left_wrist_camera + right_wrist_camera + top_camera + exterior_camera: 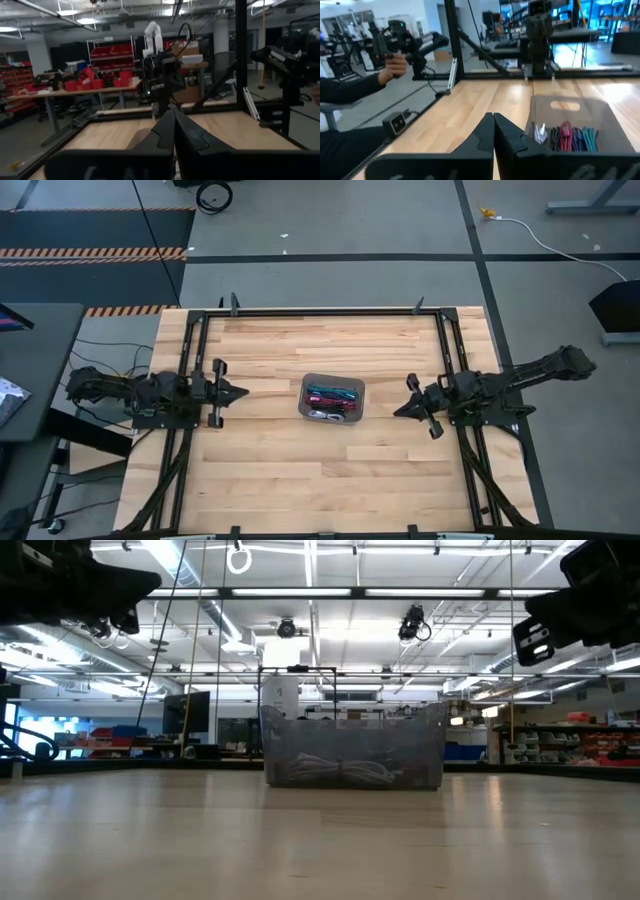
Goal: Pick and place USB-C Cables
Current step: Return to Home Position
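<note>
My left pincer [243,392] hangs closed and empty above the left side of the tabletop [280,480], fingers pressed together and pointing toward the middle. My right pincer [398,411] is likewise closed on nothing above the right side, pointing inward at the other. Between them, well apart from both, the grey tray [334,377] sits at the centre of the tabletop. The USB-C Cables [333,396] lie bunched inside it, with teal, dark red, purple-blue, black and a pale coil side by side.

I work in a robotics workshop: red parts bins [112,52] and a white robot arm [152,35] beyond my left gripper [173,112].
</note>
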You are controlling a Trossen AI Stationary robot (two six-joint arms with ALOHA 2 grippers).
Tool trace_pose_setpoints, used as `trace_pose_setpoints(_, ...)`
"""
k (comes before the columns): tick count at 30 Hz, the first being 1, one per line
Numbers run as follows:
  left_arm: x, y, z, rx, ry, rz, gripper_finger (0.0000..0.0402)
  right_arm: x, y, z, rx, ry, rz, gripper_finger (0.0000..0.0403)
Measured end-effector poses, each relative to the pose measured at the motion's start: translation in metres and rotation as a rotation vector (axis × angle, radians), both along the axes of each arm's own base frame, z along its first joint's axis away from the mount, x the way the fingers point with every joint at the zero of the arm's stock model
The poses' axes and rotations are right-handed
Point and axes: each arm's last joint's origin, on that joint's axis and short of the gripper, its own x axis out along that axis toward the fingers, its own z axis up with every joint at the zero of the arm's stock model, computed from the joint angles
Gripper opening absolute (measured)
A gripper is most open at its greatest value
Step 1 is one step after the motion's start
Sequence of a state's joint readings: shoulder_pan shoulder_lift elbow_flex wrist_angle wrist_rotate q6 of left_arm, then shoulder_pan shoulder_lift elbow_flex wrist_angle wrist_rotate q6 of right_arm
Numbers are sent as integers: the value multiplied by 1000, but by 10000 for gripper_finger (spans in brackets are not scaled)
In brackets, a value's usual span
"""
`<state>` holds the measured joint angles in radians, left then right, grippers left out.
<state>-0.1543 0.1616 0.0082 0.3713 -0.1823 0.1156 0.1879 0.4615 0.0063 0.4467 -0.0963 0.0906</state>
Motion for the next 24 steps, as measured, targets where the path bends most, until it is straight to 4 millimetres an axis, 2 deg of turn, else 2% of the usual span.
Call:
trace_pose_setpoints(4,0,0,-1,-5,15,-2,6,-5,-2,-4,5,49,-10,5)
trace_pose_setpoints(9,0,0,0,-7,3,-2,8,-11,-4,2,7,-6,-4,5)
trace_pose_setpoints(24,0,0,-2,0,22,-1,9,-22,-6,-2,1,14,-8,5)
